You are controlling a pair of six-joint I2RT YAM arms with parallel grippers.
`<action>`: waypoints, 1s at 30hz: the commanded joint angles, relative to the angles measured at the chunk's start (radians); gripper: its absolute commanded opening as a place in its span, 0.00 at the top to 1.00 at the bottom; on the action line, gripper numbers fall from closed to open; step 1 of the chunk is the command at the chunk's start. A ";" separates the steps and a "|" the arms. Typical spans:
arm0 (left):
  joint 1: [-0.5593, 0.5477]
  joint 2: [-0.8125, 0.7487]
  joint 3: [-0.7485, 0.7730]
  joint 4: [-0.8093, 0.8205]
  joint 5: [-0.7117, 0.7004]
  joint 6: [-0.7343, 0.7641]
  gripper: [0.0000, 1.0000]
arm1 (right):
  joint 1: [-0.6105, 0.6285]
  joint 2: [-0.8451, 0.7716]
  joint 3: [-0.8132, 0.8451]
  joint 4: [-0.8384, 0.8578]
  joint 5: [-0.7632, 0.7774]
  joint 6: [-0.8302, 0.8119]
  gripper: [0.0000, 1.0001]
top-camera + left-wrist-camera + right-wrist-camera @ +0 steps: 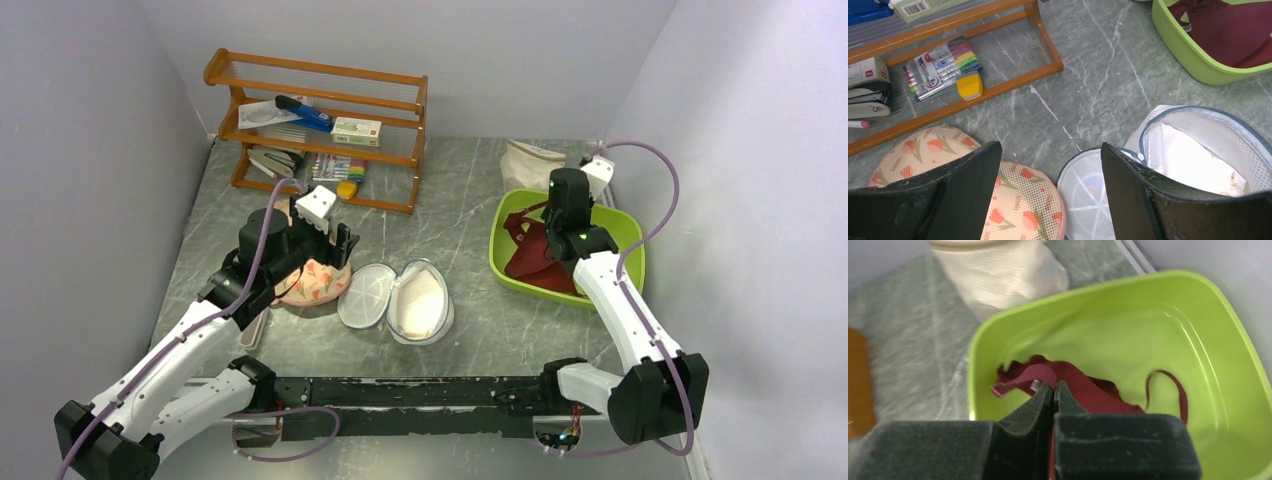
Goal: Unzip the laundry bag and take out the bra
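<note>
The laundry bag (395, 297) lies unzipped in the middle of the table, its two white mesh halves spread side by side; it also shows in the left wrist view (1198, 150). The maroon bra (530, 255) lies in the green basin (630, 250). My right gripper (548, 222) is over the basin and shut on a fold of the bra (1083, 385), jaws pressed together (1054, 387). A thin strap (1178, 395) loops on the basin floor. My left gripper (1050, 147) is open and empty, high above the table, by the peach floral item (1023, 200).
A wooden rack (320, 130) with markers, boxes and a stapler stands at the back left. A cream cloth sack (530, 160) stands behind the basin. The peach floral padded item (310, 285) lies under my left gripper (345, 245). Walls close in on the left and right.
</note>
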 commanded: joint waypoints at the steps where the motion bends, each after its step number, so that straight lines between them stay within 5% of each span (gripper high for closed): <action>1: -0.008 0.003 0.014 0.032 -0.013 0.012 0.16 | -0.051 0.041 -0.060 -0.078 0.191 0.198 1.00; 10: -0.009 0.002 0.009 0.033 -0.018 0.012 0.16 | -0.264 0.103 -0.171 -0.119 0.131 0.369 1.00; 20: -0.012 0.012 0.012 0.029 -0.005 0.014 0.16 | -0.267 -0.055 -0.122 -0.103 0.079 0.307 0.48; 23: -0.012 0.014 0.012 0.029 -0.004 0.015 0.16 | -0.266 -0.101 -0.113 -0.043 -0.078 0.227 0.40; 30: -0.015 0.031 0.014 0.033 0.074 0.018 0.15 | -0.247 -0.074 -0.095 0.121 -0.837 0.106 0.34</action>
